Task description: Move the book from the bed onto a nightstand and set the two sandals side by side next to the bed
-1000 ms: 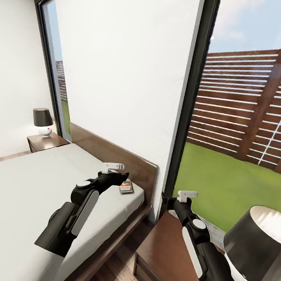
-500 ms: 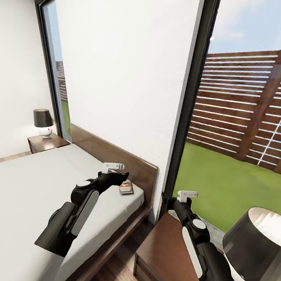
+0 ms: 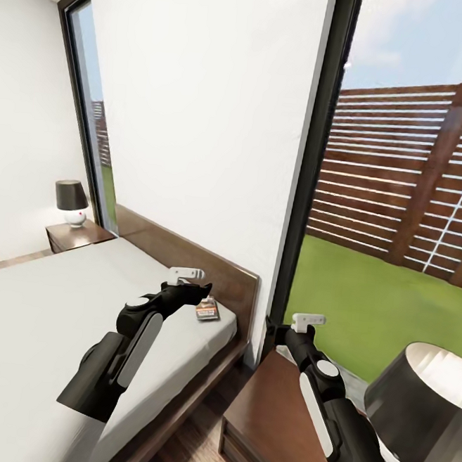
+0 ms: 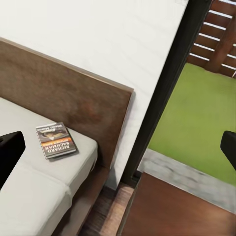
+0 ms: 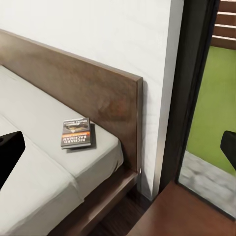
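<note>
Small thin grey paperback book w/ orange band [image 3: 208,308] lies flat on the pale grey mattress of the dark-framed bed [image 3: 32,311], by the headboard corner. Left gripper [image 3: 186,274] hovers well short of it, fingers spread, empty. Right gripper [image 3: 309,319] over the glossy reddish-brown nightstand [image 3: 270,411]; can't tell its spread. Best: come down on the book's near edge, pinch gently.

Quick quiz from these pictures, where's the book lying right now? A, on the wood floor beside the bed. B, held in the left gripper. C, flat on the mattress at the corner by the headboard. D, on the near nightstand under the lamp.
C: the book lies flat on the bed mattress near the headboard, with no gripper finger touching it.
</note>
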You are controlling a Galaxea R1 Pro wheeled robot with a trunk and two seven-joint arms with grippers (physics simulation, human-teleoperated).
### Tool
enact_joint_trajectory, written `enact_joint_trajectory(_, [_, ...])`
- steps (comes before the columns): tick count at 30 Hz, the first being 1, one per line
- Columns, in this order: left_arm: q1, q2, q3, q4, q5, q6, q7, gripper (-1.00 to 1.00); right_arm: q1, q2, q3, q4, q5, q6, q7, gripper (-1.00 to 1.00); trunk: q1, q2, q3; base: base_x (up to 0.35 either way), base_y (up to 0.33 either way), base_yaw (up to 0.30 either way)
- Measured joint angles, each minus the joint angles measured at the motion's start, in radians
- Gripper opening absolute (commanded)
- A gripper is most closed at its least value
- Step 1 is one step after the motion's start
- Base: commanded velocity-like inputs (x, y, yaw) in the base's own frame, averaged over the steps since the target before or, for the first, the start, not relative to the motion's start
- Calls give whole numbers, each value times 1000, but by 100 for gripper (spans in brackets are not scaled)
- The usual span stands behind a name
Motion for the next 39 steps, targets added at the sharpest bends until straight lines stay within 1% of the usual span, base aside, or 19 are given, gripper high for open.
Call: enact_joint_trajectory(39, [1,5,3,10,0,0,0,100,0,0,0,0,0,0,0,100,-150,273,122,0,0,0])
